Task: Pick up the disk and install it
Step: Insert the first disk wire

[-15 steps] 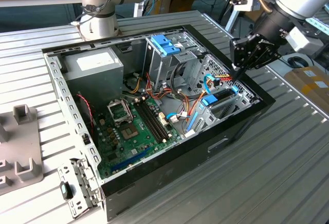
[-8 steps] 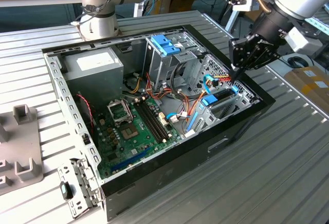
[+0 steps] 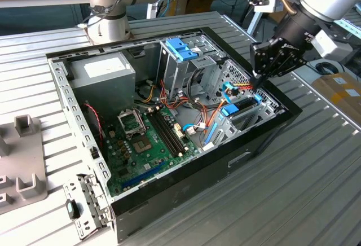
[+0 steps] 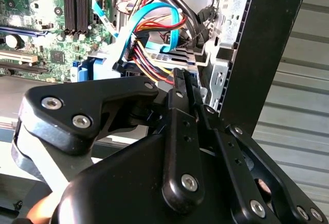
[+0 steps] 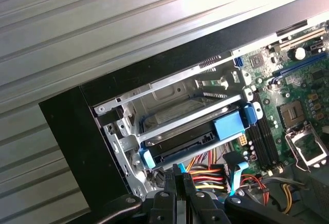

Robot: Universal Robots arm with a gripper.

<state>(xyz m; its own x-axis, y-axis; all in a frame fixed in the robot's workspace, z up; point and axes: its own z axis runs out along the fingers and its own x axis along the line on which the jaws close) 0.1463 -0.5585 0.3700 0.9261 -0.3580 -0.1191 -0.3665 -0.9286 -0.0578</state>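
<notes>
While the disk (image 5: 180,136) sits inside its metal bay in the open computer case (image 3: 186,187), its blue frame showing at the ends, the black gripper (image 3: 256,80) grips the colored cables (image 5: 208,175) beside it, fingers (image 4: 181,82) closed on them.

Matt black plastic fingers (image 4: 181,88), ribbed metal table (image 3: 316,167), glossy blue plastic latch (image 5: 226,125)

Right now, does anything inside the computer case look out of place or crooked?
Nothing stands out. The disk sits level in its metal bay, blue frame ends at both sides. The gripper is gripping the coloured cables beside it, fingers closed on them. The cables are held up but not snagged.
</notes>
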